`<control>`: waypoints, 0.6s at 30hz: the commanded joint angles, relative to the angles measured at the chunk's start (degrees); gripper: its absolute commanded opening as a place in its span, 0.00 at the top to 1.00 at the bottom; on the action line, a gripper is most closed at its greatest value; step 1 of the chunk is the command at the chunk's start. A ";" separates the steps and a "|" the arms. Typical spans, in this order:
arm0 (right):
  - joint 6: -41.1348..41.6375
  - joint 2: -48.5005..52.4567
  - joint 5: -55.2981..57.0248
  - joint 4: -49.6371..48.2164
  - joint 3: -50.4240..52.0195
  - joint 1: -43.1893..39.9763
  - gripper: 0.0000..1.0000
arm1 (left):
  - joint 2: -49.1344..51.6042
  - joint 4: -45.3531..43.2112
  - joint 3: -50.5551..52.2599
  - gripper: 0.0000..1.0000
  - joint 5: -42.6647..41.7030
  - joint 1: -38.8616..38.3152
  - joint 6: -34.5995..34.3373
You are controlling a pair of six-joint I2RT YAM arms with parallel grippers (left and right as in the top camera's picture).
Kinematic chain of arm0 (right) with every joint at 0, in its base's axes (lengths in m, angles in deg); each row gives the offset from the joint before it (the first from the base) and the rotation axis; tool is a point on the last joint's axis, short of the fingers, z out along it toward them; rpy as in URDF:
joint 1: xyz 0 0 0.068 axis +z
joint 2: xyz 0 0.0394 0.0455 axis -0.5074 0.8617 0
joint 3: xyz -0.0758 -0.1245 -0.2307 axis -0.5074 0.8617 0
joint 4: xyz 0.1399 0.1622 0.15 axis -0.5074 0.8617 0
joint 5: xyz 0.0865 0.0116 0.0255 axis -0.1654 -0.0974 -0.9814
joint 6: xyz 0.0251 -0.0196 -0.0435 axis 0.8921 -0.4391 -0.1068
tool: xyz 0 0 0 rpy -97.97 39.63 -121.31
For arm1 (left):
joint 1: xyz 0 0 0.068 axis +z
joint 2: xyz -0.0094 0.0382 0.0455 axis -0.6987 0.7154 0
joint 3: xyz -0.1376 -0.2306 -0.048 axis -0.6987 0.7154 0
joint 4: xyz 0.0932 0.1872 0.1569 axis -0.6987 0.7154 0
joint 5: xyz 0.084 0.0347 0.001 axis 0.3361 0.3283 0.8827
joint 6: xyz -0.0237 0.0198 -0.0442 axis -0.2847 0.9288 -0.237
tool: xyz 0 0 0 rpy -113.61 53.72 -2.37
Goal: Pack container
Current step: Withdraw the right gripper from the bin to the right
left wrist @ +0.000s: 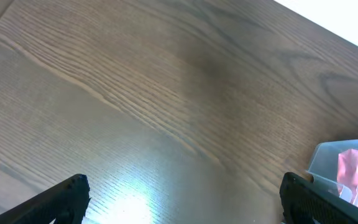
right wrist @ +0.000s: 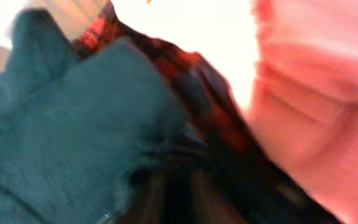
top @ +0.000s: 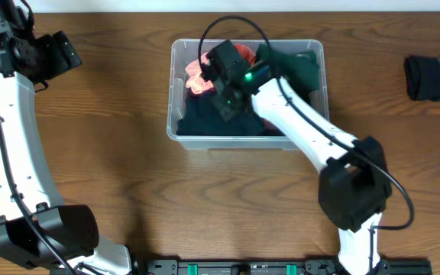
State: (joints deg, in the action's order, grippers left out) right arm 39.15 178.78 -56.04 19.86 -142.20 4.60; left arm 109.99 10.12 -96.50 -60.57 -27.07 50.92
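The clear plastic container (top: 176,92) stands at the table's middle back, holding a pink garment (top: 195,78), a red-and-dark one (top: 244,52), a dark green one (top: 298,66) and a dark navy one (top: 205,118). My right gripper (top: 218,67) reaches down into the container over these clothes. Its wrist view is blurred and shows a teal garment (right wrist: 61,124), a red-and-dark cloth (right wrist: 191,93) and the pink garment (right wrist: 316,93) close up, with the fingers not distinguishable. My left gripper (top: 56,52) hovers open and empty over bare table at the far left (left wrist: 188,211). The container's corner (left wrist: 347,155) shows at the left wrist view's right edge.
A folded black garment (top: 434,78) lies on the wooden table at the far right, away from the container. The right arm's base (top: 312,266) stands in front of the container to the right.
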 commanded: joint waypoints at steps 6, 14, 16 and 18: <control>-2.95 -12.48 0.85 3.28 -9.11 -9.01 0.01 | 0.07 0.11 -0.04 0.02 0.48 0.20 0.09; -5.38 -15.04 11.34 3.06 -8.96 -21.11 0.01 | 0.07 0.11 -0.04 0.02 0.48 0.20 0.09; -5.03 -13.79 12.09 2.03 -8.74 -26.38 0.05 | 0.07 0.11 -0.04 0.02 0.48 0.20 0.09; -5.22 -12.31 12.02 0.87 -8.72 -31.12 0.06 | 0.07 0.11 -0.04 0.02 0.48 0.20 0.09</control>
State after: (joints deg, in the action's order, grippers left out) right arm 34.34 163.98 -47.71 21.22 -151.25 -20.80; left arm 109.97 10.10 -96.50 -60.57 -27.07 50.92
